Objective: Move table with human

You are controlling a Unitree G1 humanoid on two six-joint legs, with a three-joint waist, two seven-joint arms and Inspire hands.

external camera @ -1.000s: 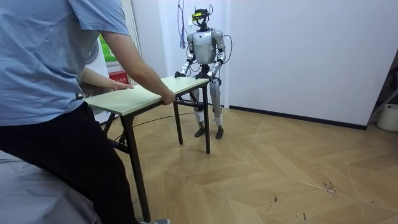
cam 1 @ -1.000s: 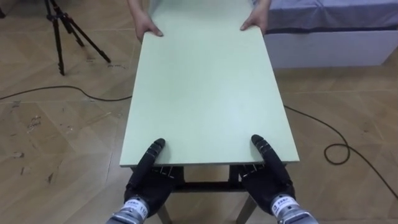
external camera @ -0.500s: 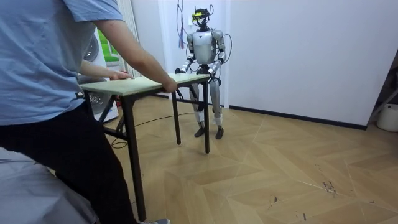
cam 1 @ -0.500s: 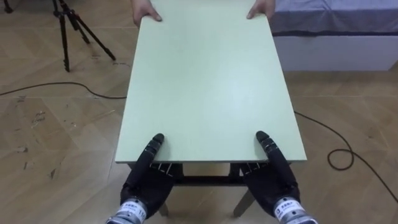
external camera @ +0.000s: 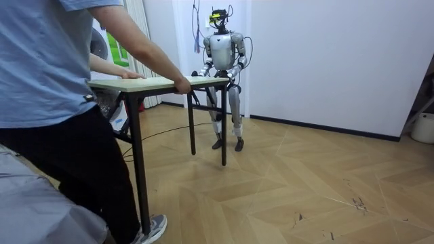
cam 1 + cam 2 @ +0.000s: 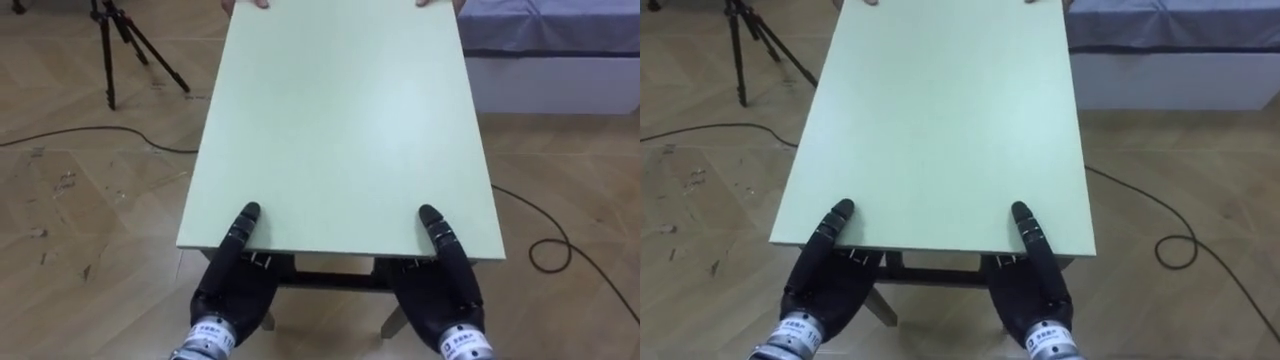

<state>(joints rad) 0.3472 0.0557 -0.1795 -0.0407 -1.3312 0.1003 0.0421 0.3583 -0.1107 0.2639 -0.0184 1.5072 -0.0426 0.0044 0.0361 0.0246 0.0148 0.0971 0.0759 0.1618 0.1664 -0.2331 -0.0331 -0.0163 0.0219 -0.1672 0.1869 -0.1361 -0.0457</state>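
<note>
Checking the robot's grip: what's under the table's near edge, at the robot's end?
The left hand and right hand reach under the table there, with its dark frame between them. How they hold underneath is covered by the tabletop.

Tripod (image 6: 106, 60) left of table (image 6: 340, 130), bed (image 6: 560, 75) near its right, bare floor (image 6: 100, 220) alongside.

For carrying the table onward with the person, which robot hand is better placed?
Neither: the left hand and right hand meet the near edge of the table about equally far from its corners, so both should likely carry together.
</note>
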